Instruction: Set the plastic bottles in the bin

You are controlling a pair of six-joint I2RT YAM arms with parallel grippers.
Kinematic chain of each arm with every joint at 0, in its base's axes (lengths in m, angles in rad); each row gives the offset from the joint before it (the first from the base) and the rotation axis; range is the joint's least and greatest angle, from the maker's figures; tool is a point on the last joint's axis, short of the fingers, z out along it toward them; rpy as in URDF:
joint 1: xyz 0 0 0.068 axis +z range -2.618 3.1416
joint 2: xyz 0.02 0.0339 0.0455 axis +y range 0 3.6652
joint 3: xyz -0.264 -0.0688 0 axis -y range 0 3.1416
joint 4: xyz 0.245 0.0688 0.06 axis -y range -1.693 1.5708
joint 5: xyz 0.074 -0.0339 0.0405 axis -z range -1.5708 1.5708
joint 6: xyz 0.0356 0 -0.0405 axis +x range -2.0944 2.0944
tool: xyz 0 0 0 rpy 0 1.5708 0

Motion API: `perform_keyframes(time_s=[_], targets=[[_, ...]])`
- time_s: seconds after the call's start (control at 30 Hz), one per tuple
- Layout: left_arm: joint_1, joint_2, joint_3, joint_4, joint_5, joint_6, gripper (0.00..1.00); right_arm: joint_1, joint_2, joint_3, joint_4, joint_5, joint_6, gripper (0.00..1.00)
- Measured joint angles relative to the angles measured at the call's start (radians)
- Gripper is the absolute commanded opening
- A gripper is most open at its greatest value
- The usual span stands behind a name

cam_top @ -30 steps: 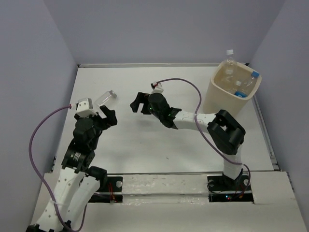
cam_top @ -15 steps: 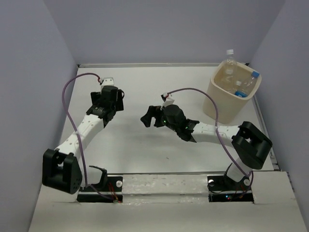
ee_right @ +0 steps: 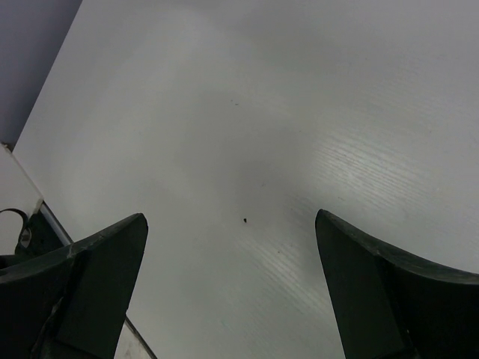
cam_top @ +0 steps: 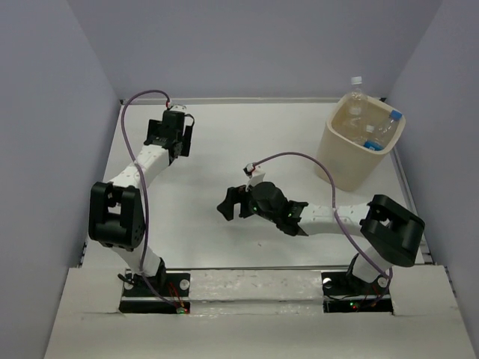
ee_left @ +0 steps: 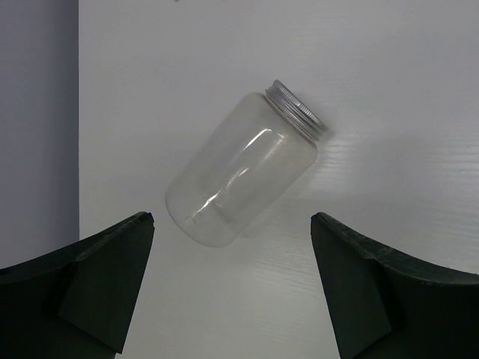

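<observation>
Since 1 second ago my left arm [cam_top: 142, 168] has swung out from beside its base and stretched toward the far-left corner of the worktop [cam_top: 254, 134], while my right arm [cam_top: 322, 217] has drawn back toward the near edge. My left fingers [ee_left: 105, 273] now hang spread wide, grasping nothing. The stubby bottle [ee_left: 243, 176] lies on its side just beyond their tips, silver neck pointing up and to the right in the left wrist view. From above it is hidden under my wrist. My right fingers [ee_right: 90, 273] are likewise parted and empty over bare worktop near the middle.

By my reckoning most of the job is done. The bin [cam_top: 337, 161] at the far-right corner already holds what look like 3 bottles, among them a white-capped bottle [cam_top: 355, 93] poking above the rim and a blue-capped bottle [cam_top: 389, 122] leaning inside. This 1 stubby bottle is the only one I see left out, and it is not yet gripped.

The left wall [ee_left: 37, 112] runs close beside the bottle, so I have little margin there. The worktop across to the bin looks open, apart from my own right arm lying between.
</observation>
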Motion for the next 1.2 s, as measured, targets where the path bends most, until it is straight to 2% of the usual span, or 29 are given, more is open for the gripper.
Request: perform_keyframes(time_s=[0.17, 0.4, 0.67, 0.97, 1.03, 1.2], targets=[[0.058, 0.077, 0.054, -0.007, 0.064, 0.040, 0.99, 0.023, 0.000, -0.003, 0.020, 0.000, -0.006, 0.99], [0.075, 0.178, 0.067, -0.036, 0.143, 0.051, 0.99, 0.058, 0.000, 0.002, 0.021, -0.007, -0.035, 1.00], [0.102, 0.232, 0.113, -0.028, 0.146, 0.062, 0.99, 0.064, 0.000, 0.005, 0.021, -0.006, -0.047, 1.00], [0.121, 0.364, 0.186, -0.045, 0.132, 0.026, 0.99, 0.064, -0.045, 0.005, 0.016, 0.013, -0.071, 1.00], [0.122, 0.380, 0.209, -0.058, 0.139, 0.019, 0.96, 0.064, -0.060, 0.005, 0.017, 0.020, -0.078, 1.00], [0.127, 0.409, 0.237, -0.080, 0.166, -0.004, 0.76, 0.064, -0.081, 0.005, 0.015, 0.035, -0.098, 1.00]])
